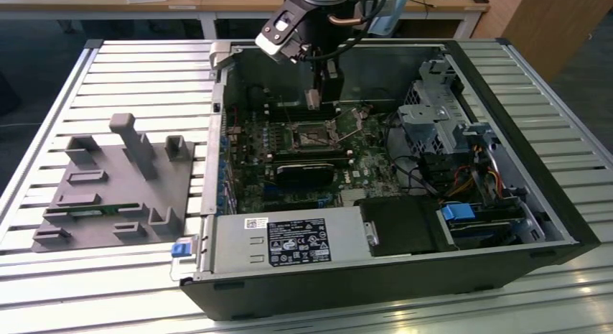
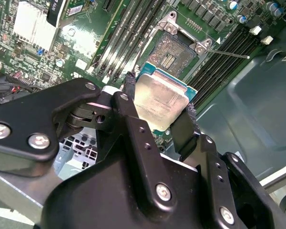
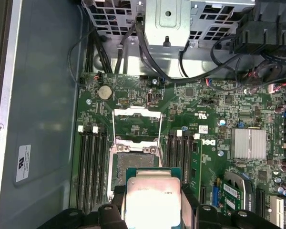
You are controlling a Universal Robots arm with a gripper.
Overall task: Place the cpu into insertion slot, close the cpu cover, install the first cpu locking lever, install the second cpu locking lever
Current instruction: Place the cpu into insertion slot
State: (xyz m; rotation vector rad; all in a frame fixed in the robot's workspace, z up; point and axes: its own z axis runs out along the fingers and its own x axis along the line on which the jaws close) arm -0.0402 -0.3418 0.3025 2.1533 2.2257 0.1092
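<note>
On the exterior view's left, a grey fixture (image 1: 115,183) lies on the slatted bench (image 1: 115,61). Beside it, toward the right, is the open case (image 1: 383,276). The gripper (image 1: 312,98) hangs inside the case, above the board (image 1: 258,133). It is closed on the cpu (image 2: 159,102), with one black finger (image 2: 128,90) on each opposite edge. The cpu is in the air, tilted, and not touching the slot (image 2: 174,52), which lies open just beyond it. In the first wrist view the cover (image 3: 136,112) stands raised. The drive cage (image 1: 426,118) is on the exterior view's right.
</note>
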